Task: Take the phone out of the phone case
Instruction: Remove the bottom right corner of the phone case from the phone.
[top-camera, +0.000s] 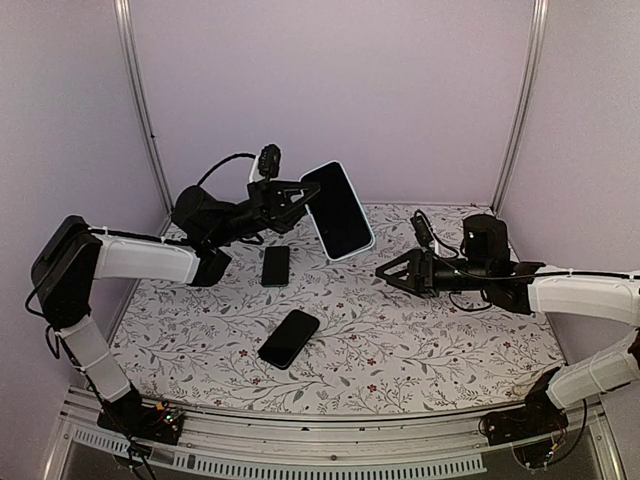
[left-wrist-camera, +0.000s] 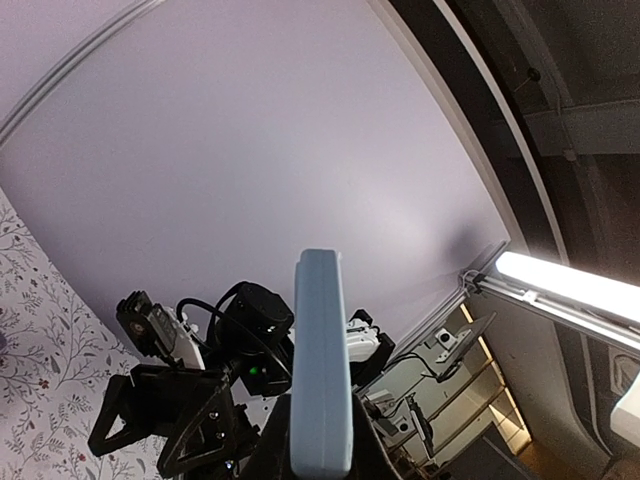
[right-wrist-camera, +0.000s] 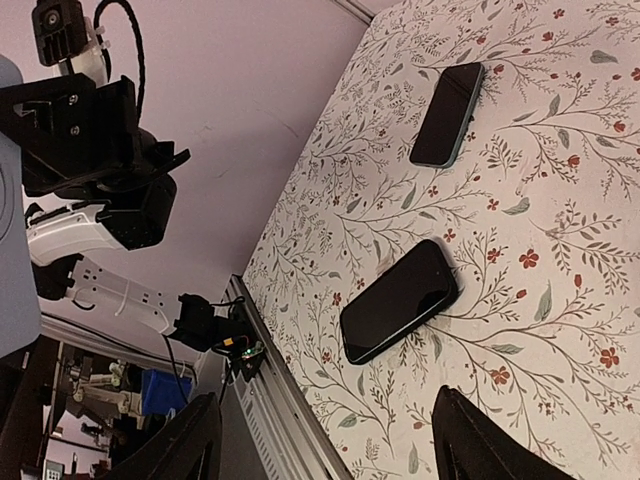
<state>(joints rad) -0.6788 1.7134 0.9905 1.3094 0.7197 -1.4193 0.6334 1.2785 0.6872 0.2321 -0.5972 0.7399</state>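
Observation:
A phone in a light blue case is held up in the air above the back of the table, tilted, its dark screen facing the camera. My left gripper is shut on its left edge. In the left wrist view the case's edge stands upright between the jaws of the left gripper. My right gripper is open and empty, well above the table, just below and to the right of the phone. The right wrist view shows the open right gripper and the case's back at the left edge.
Two other dark phones lie flat on the floral table: a small one behind the middle and a larger one nearer the front. Purple walls and metal posts enclose the back.

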